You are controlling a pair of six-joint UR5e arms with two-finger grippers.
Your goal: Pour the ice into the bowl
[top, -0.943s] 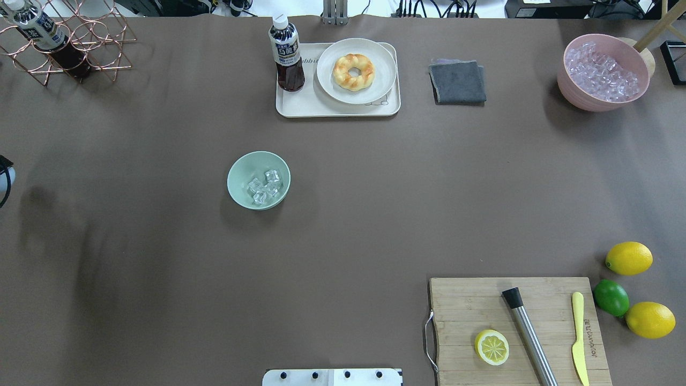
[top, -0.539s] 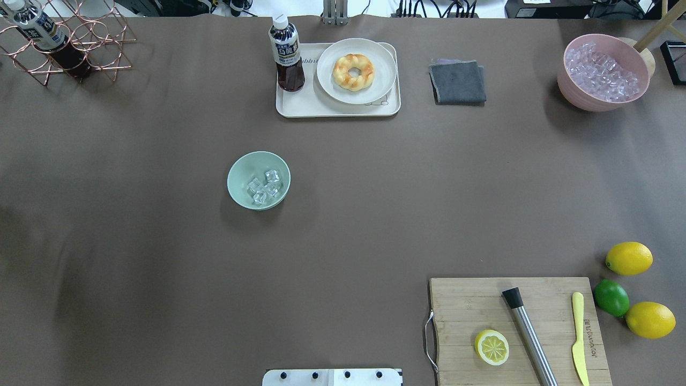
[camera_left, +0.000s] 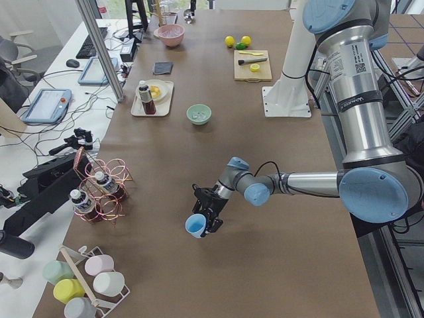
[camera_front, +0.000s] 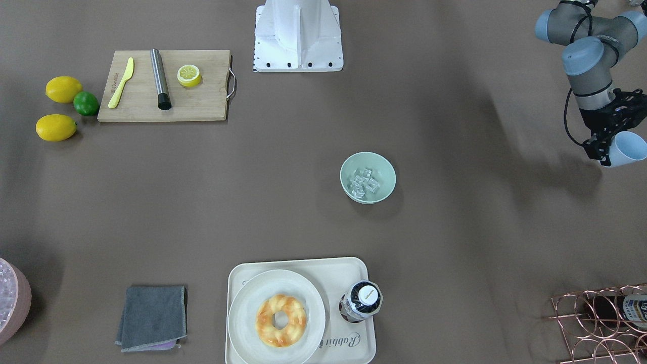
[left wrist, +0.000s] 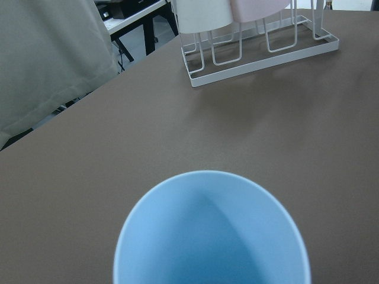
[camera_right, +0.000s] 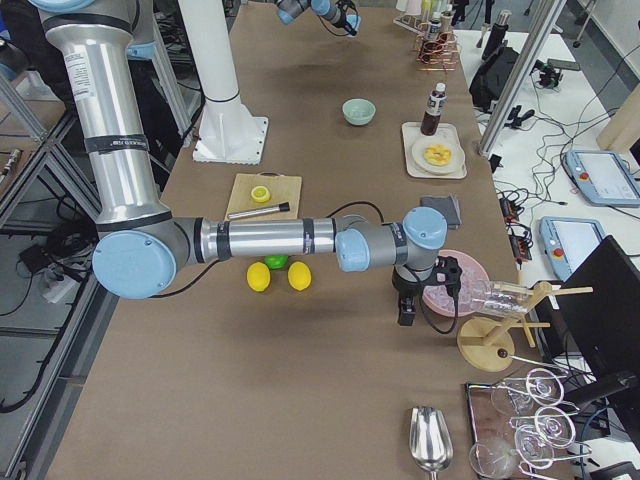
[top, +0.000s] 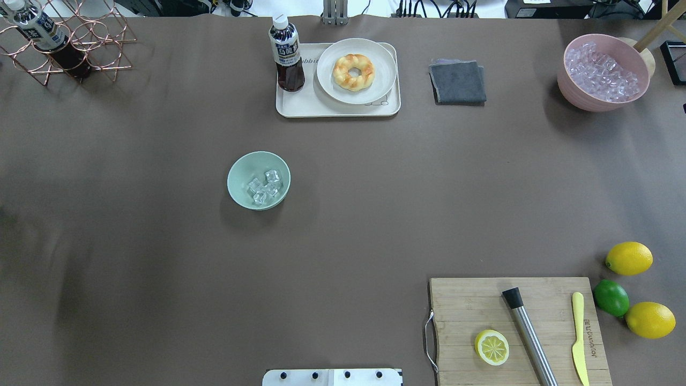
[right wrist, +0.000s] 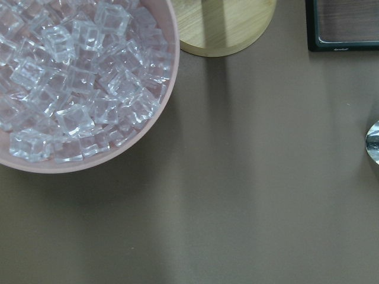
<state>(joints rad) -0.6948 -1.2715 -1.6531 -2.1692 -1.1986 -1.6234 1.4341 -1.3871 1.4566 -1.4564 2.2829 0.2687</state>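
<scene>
The pale mint-green bowl [top: 240, 172] stands left of the table's middle and holds a few clear ice cubes [top: 265, 186]; it also shows in the front view [camera_front: 385, 174] with the ice [camera_front: 365, 182]. My left gripper [camera_front: 608, 147] is far off at the table's left end, shut on a light blue cup [camera_front: 629, 148] held tilted on its side above the table. The left wrist view looks into the cup [left wrist: 213, 236], which is empty. My right gripper [camera_right: 405, 312] hovers beside the pink tub; it is open.
A pink tub [top: 576, 96] full of ice stands at the far right corner. A tray [top: 300, 107] holds a bottle and a doughnut plate. There are also a grey cloth [top: 457, 81], a cutting board [top: 461, 305], lemons [top: 628, 258], and a copper rack [top: 80, 48].
A bit of my left arm showed at the overhead view's left edge; it has moved out of that view. The bowl and ice have not moved.
</scene>
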